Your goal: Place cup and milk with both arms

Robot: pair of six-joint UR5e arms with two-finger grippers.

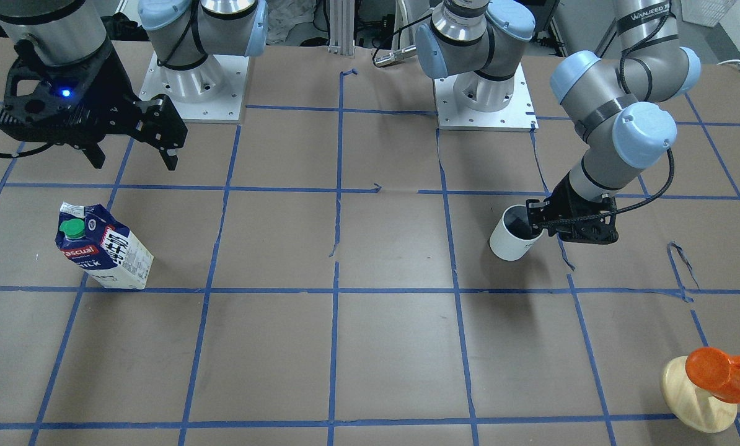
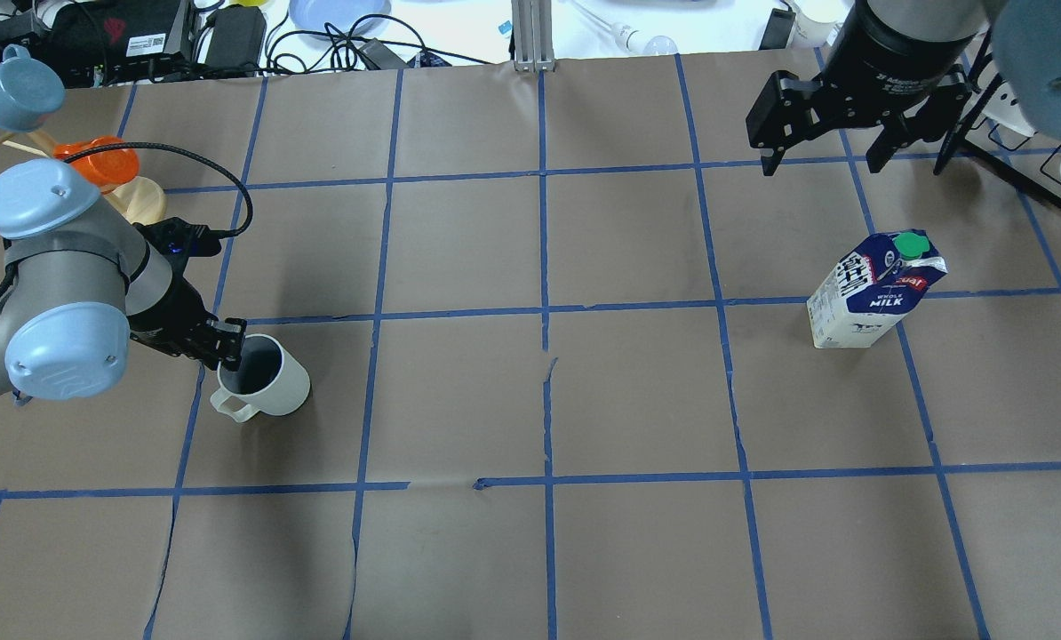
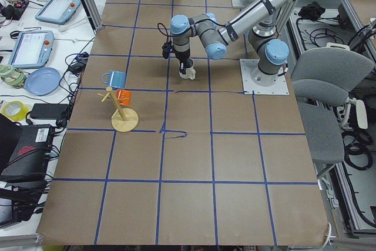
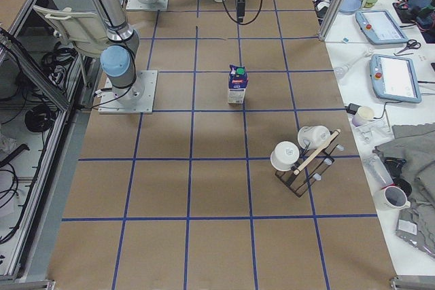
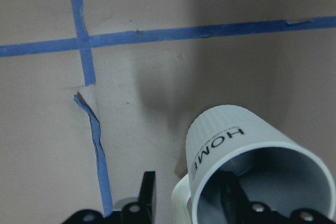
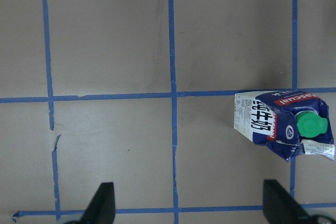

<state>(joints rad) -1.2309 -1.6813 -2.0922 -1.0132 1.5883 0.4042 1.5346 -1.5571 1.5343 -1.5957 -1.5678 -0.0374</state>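
Observation:
The white cup (image 2: pixel 268 380) with a dark grey inside stands on the table at the overhead view's left, its handle toward the near side. My left gripper (image 2: pixel 228 354) is at its rim. In the left wrist view one finger (image 5: pixel 231 200) is inside the cup (image 5: pixel 236 140) and the other (image 5: pixel 148 192) is outside by the handle, and the gripper is closing. The milk (image 2: pixel 870 289) stands upright at the right. My right gripper (image 2: pixel 819 164) hangs open and empty above and beyond it; the milk also shows in the right wrist view (image 6: pixel 278 124).
A wooden stand (image 1: pixel 698 396) with an orange cup (image 1: pixel 720 371) stands near the left arm's side; a blue cup (image 2: pixel 15 84) hangs on it. A rack with white cups (image 4: pixel 302 157) stands at the right end. Both arm bases (image 1: pixel 196 87) are at the robot's edge.

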